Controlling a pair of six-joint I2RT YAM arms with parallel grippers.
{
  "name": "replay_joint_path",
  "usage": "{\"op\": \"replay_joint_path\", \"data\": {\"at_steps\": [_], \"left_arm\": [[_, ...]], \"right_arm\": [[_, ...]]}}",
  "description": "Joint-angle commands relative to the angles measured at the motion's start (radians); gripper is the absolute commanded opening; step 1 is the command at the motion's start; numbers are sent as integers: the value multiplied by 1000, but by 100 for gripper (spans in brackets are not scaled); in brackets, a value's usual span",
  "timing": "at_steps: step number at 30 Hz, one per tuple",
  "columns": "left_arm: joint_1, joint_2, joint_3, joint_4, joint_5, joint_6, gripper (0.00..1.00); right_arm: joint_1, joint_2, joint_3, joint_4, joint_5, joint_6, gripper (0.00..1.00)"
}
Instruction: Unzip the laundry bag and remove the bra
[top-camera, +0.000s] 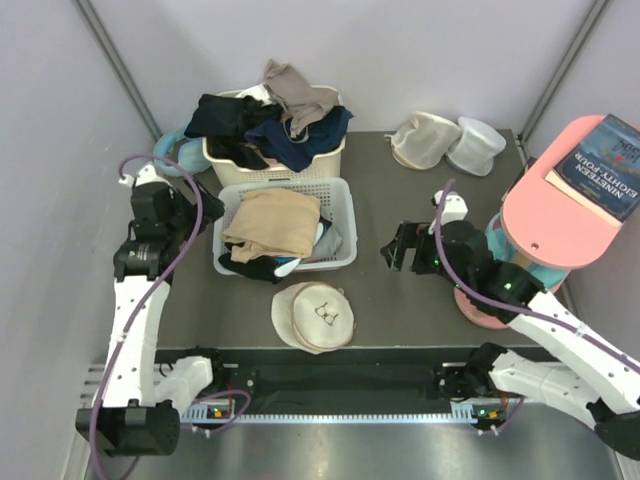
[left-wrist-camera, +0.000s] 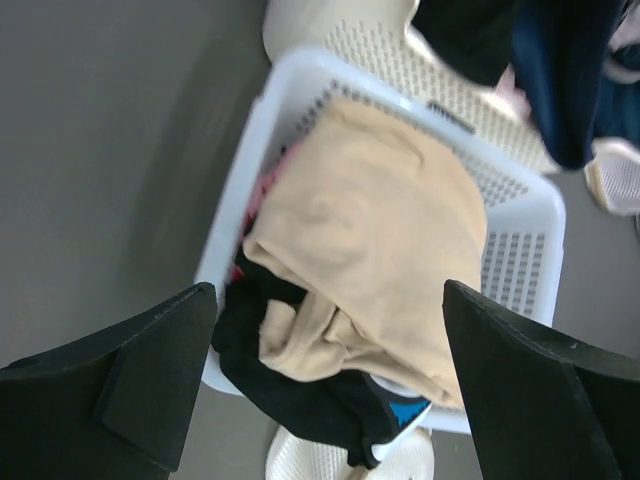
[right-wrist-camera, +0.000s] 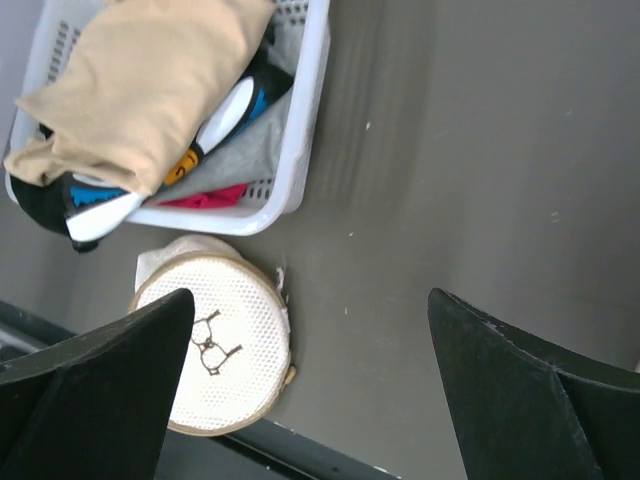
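Navy book (top-camera: 598, 166) reads "Nineteen Eighty-Four"; laundry bag (top-camera: 298, 325) shows bra pictogram (top-camera: 326, 316).

Your light was soft and even. The left wrist view was blurred, and the laundry bag (right-wrist-camera: 225, 385) glared white at the right wrist view's lower left.

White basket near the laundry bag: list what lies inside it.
A folded tan cloth tops the white basket; black, grey and pink pieces peek out beneath. Anything deeper is covered.
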Motion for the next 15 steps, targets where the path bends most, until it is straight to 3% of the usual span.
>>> {"op": "replay_joint_path", "data": {"at_steps": [1,7,15], "left_arm": [[48,-42,91,-58,78,96,99],[48,-96,114,-111,-1,133,99],[48,-101,156,-146,0,130,99]], "right_arm": [[-34,-62,98,-81,61,-53,100],[-35,-110,114,-72,60,-57,100],[-35,-74,158,-103,54,-120,100]]}}
